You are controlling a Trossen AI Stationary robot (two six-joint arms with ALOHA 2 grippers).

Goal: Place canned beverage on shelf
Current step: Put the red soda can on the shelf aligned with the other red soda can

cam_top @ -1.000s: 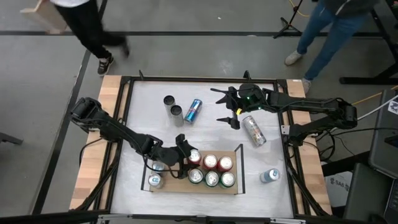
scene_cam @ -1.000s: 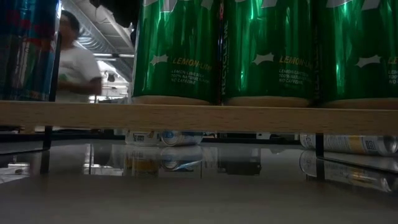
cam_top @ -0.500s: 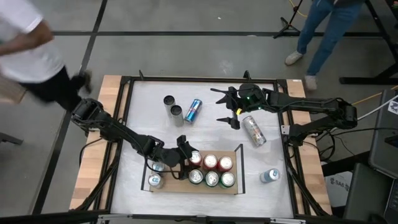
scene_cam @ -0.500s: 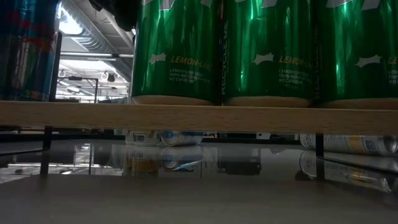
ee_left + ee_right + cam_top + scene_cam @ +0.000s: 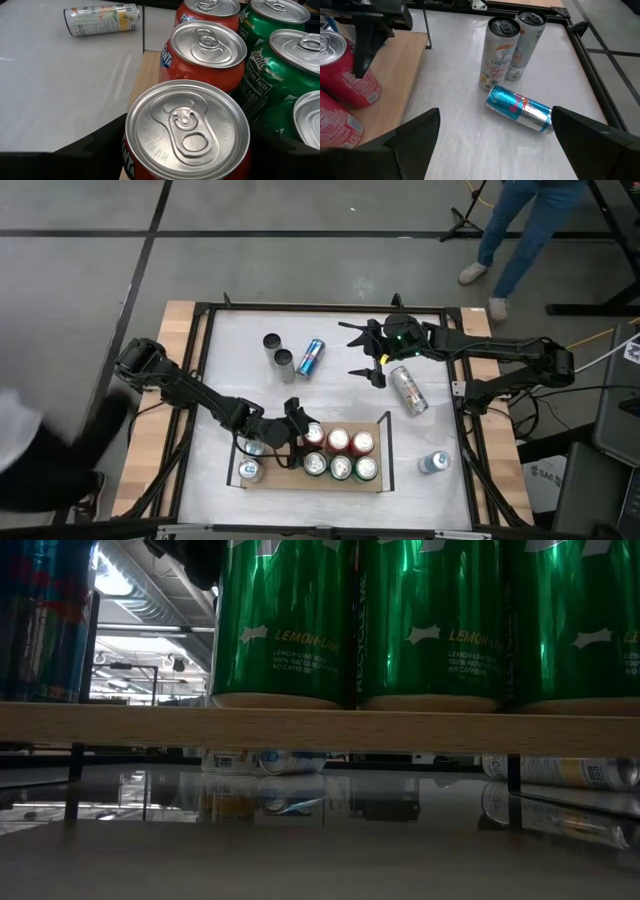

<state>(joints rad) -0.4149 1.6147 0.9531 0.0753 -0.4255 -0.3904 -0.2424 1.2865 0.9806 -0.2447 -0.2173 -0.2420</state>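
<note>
The shelf [image 5: 282,478], a light wooden board, lies near the table's near edge. It carries red cans [image 5: 350,443] in the far row and green cans [image 5: 341,468] in the near row. My left gripper [image 5: 308,434] reaches in from the left and is shut on one more red can [image 5: 187,125] at the far row's left end. That can's base is hidden. My right gripper [image 5: 366,356] hangs open over the far middle of the table. Below it a blue can [image 5: 520,107] lies on its side, untouched. My left gripper has the red can's upper wall [image 5: 131,150] between its two fingers, one on each side, just under the rim. The fingers come slanting down from the table's left. The can stands upright, level with the other red cans; whether it rests on the shelf is hidden.
Two tall cans [image 5: 277,351] stand upright at the far left beside the blue can [image 5: 310,358]. A silver can [image 5: 408,390] lies right of centre, and another can [image 5: 433,463] lies near the right edge. Two more cans [image 5: 250,462] stand at the shelf's left end. A person stands beyond the far edge.
Neither arm nor any can has moved. A person has walked past outside the table's left side, from the far end toward the near end.
</note>
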